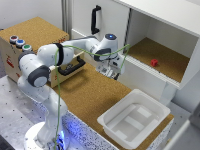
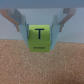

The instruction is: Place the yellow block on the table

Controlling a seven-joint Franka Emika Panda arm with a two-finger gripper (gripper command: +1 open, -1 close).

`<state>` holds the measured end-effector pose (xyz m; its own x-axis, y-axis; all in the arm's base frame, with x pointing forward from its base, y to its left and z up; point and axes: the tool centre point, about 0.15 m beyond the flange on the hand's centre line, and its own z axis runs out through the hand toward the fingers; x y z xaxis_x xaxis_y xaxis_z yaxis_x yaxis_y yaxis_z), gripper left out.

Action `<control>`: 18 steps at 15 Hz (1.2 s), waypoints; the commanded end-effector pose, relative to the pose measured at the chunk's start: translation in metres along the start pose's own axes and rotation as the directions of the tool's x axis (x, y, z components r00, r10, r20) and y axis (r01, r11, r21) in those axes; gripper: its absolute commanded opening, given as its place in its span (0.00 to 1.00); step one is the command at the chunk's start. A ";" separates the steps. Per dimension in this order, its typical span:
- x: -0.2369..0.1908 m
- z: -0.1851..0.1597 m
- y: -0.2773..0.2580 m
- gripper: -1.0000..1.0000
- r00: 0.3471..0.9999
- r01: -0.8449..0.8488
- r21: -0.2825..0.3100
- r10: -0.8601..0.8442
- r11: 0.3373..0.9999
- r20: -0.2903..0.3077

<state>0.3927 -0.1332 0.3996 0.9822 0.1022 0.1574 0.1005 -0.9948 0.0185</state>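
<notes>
- The jaws stand closed on the yellow block [image 2: 40,37]: in the wrist view a finger presses each of its two opposite sides, and the block sits squarely between them.
- The gripper [image 1: 111,71] hangs above the worktop [image 1: 92,95], in front of the open cabinet shelf [image 1: 165,59] and well apart from the white plastic bin [image 1: 134,120] towards the exterior view's right.
- The relation that matters: the block is already in the jaws, and the cork surface lies below it. In the wrist view the cork fills the frame beneath the block, and the block's underside is well clear of it.
- From that, I judge the coming move to be a long straight descent and then an opening of the jaws; no sideways travel looks necessary, since bare cork lies under the gripper.
- The block is a small bright yellow cube, far smaller than the gripper, with a dark letter T on the face towards the wrist camera and a short dark bar below it. It has no long axis to speak of and sits upright, not tilted.
- In the exterior view the block is hidden by the gripper.
- A small red block [image 1: 154,62] lies on the cabinet shelf, well apart from the gripper, and has no part in this.
- The cork-topped box with coloured buttons [image 1: 20,42] stands behind the arm.
</notes>
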 end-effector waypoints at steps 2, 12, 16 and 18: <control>0.002 0.052 -0.007 0.00 0.996 -0.016 0.011 0.015 1.000 0.087; -0.013 0.162 -0.015 0.00 0.996 -0.030 0.005 0.030 1.000 0.080; -0.013 0.190 -0.019 0.00 0.995 -0.023 0.008 0.022 1.000 0.099; -0.012 0.200 -0.020 0.00 0.993 -0.021 0.008 0.020 1.000 0.114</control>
<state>0.3999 -0.1192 0.2386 0.9947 0.0879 0.0536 0.0890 -0.9959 -0.0185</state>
